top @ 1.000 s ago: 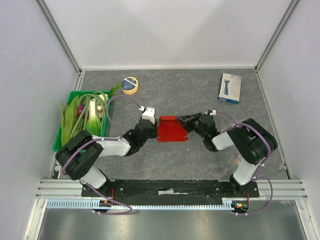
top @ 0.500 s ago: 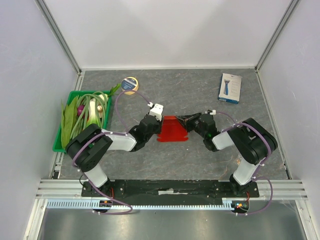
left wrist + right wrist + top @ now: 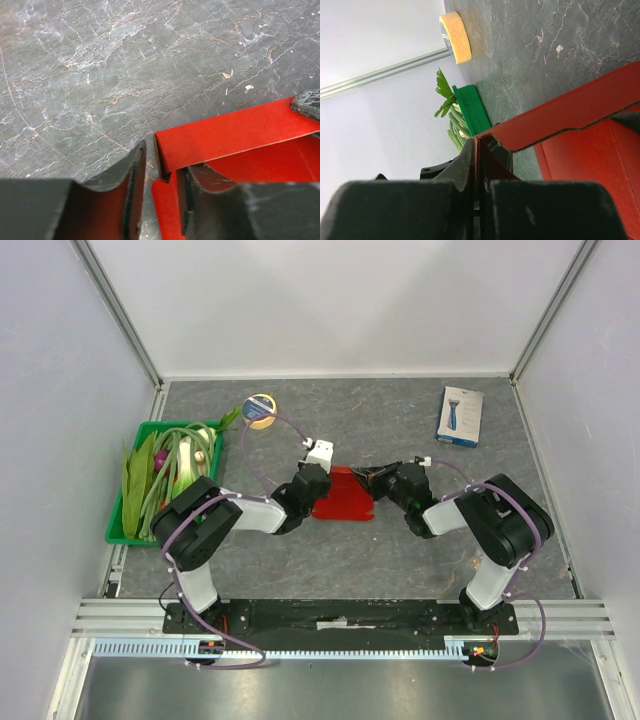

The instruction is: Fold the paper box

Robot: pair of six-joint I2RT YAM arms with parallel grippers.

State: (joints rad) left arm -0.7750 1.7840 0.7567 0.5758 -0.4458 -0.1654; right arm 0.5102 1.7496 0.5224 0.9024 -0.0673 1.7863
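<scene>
Paper box [image 3: 345, 497] pinched by low right hand [image 3: 374, 480], left hand [image 3: 317, 489] straddling its flap.

Dark grey marble-look tabletop [image 3: 400, 540] w/ pale veins, boxed in by plain white walls [image 3: 340, 300] at back, L & R. Aluminium posts [image 3: 120, 312] in back corners, metal rail [image 3: 555, 615] along near edge. Soft, even light.

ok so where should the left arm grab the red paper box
Take the paper box by the free end of its raised flap, coming in from the box's left. The flap stands on edge, thin enough to pinch across, and its end sits between the open fingers of the left gripper. The right gripper pinches the opposite side.
</scene>
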